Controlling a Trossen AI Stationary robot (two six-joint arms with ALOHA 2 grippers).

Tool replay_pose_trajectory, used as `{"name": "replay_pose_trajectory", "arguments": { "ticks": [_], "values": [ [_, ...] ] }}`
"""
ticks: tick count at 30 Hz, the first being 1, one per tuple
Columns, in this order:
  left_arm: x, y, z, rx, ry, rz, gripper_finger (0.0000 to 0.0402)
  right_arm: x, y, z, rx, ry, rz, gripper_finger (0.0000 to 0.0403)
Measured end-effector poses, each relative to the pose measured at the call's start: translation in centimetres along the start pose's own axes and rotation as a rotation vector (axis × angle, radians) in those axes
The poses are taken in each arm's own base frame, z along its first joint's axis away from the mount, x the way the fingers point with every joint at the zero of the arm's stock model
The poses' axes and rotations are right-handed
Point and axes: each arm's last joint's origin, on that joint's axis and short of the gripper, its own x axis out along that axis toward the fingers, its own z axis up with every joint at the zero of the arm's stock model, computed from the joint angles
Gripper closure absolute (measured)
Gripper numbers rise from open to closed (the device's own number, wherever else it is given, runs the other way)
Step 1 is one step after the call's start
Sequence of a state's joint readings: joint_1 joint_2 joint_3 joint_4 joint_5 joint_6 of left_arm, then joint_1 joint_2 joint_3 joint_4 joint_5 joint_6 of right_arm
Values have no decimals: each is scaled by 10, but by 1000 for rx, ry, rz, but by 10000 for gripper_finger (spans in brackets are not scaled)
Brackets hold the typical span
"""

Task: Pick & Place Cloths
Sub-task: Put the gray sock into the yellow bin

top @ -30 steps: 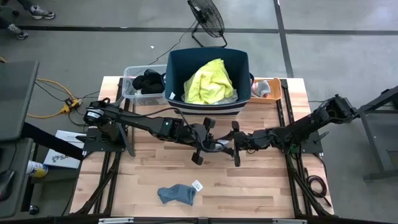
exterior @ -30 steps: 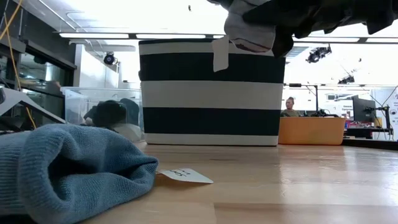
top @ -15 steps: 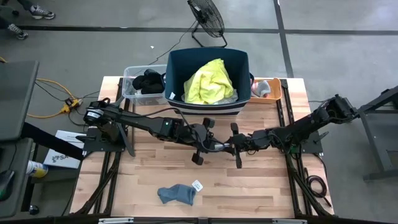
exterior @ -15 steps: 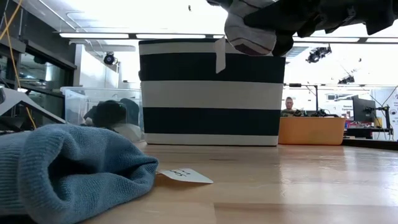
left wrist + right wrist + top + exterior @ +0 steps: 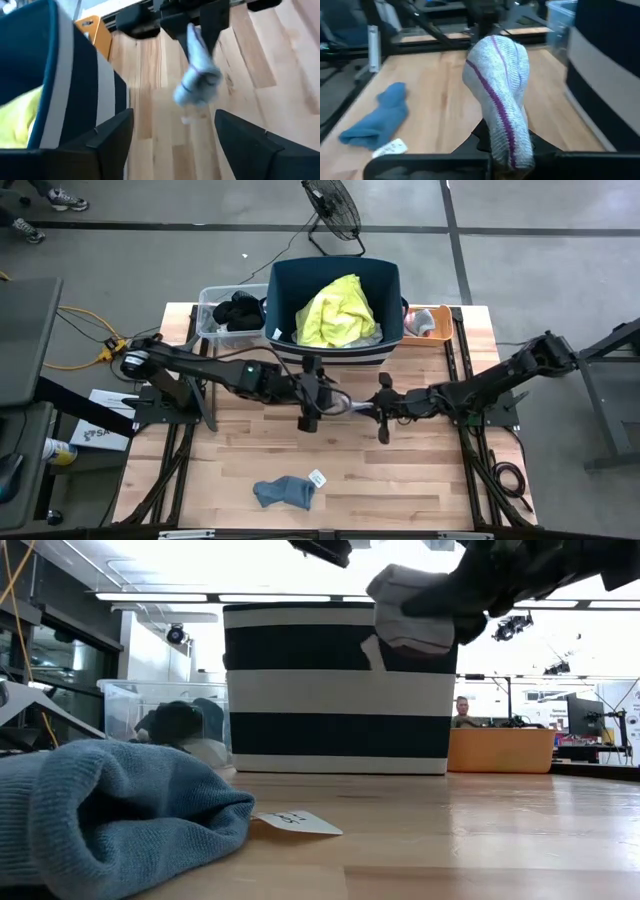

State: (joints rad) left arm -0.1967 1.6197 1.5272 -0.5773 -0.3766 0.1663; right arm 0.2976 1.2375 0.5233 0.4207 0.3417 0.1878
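Observation:
A grey-white sock (image 5: pixel 501 95) with a purple line hangs in the air over the middle of the table, in front of the navy striped tub (image 5: pixel 335 350). My right gripper (image 5: pixel 380 408) is shut on it. My left gripper (image 5: pixel 174 120) stands open just left of the sock (image 5: pixel 197 75), its fingers apart from it. A blue sock (image 5: pixel 285 492) with a white tag lies flat near the table's front edge. A neon yellow shirt (image 5: pixel 335 310) lies in the tub. My right gripper pinches one end of the sock (image 5: pixel 509 145) between its two fingers. The fingers come about level from the table's right side. The sock is lifted clear of the table and its free, rounded end (image 5: pixel 405 610) sticks out beyond the fingers toward my left gripper.
A clear box (image 5: pixel 215 330) with dark cloths stands left of the tub, a small orange tray (image 5: pixel 428 320) on its right. Bare wood lies between the arms and the blue sock (image 5: pixel 100 810). A person sits in the room beyond the table.
My right gripper has shut on the grey sock. My left gripper has opened, let the sock go and moved just a little away from it. The sock has stayed in the air and now hangs from my right gripper alone.

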Motion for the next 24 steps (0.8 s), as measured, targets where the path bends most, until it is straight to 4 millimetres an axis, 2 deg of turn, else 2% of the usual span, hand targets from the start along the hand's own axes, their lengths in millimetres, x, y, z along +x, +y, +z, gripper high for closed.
{"name": "replay_pose_trajectory", "arguments": {
  "ticks": [8,13,18,24],
  "values": [
    [-37,13,-10,-186,73,4,121,-27,-16,14,69,8,-111,399],
    [-52,19,-16,-214,109,6,121,-47,-30,19,102,27,-189,399],
    [-54,18,-22,-201,123,7,121,-66,-45,15,178,81,-312,399],
    [-47,14,-36,-190,150,22,121,-87,-55,0,305,227,-389,399]
  ]
}}
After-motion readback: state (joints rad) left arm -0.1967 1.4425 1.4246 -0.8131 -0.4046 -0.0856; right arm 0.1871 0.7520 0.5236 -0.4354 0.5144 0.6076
